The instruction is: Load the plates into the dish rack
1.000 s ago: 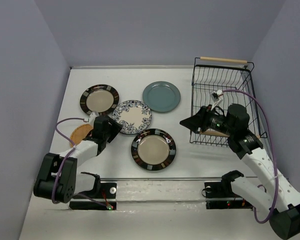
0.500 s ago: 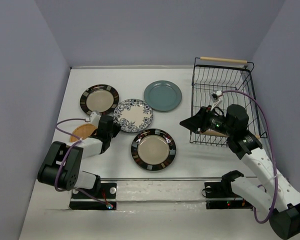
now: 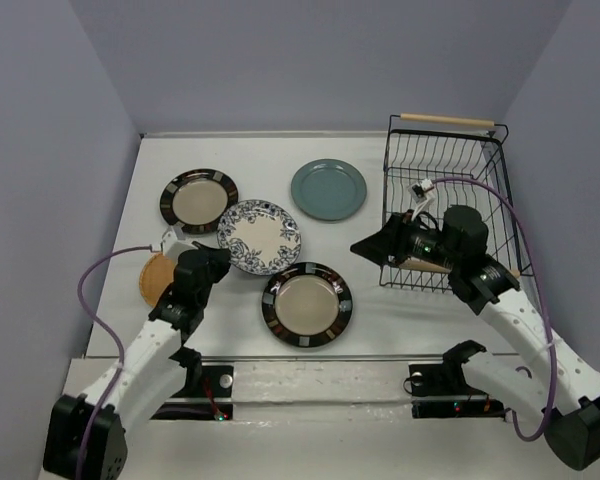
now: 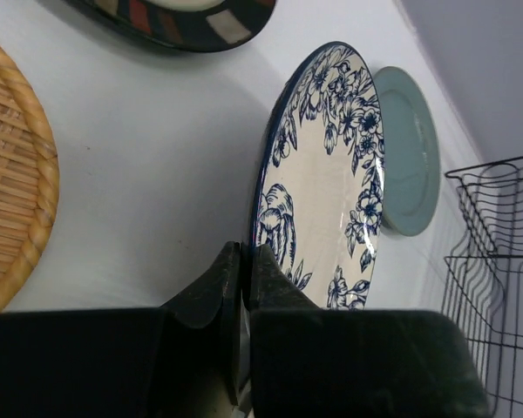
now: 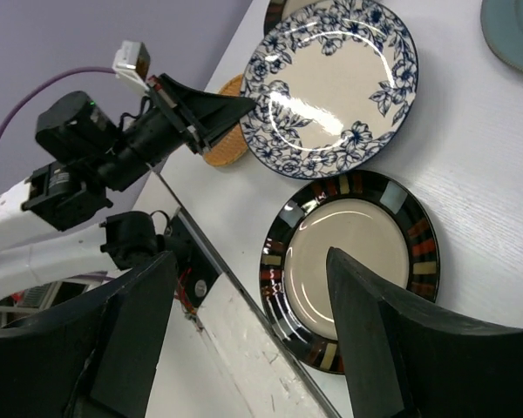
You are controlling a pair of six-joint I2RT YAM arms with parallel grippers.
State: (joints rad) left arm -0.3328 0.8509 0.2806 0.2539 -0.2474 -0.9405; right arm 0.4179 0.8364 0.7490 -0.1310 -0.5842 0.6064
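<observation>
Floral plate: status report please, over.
Left jaws shut on floral plate rim. Right jaws open, empty, by dish rack. Right arm stands between plate and rack.

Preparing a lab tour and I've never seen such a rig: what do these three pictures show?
Two robot arms stand at the near edge of a table. One picture looks down from above; the other two come from wrist cameras. The left gripper is shut on the rim of the floral plate. The right gripper is open and empty, near the dish rack. On the table lie two dark-rimmed plates, a teal plate and a woven orange-tan plate.
</observation>
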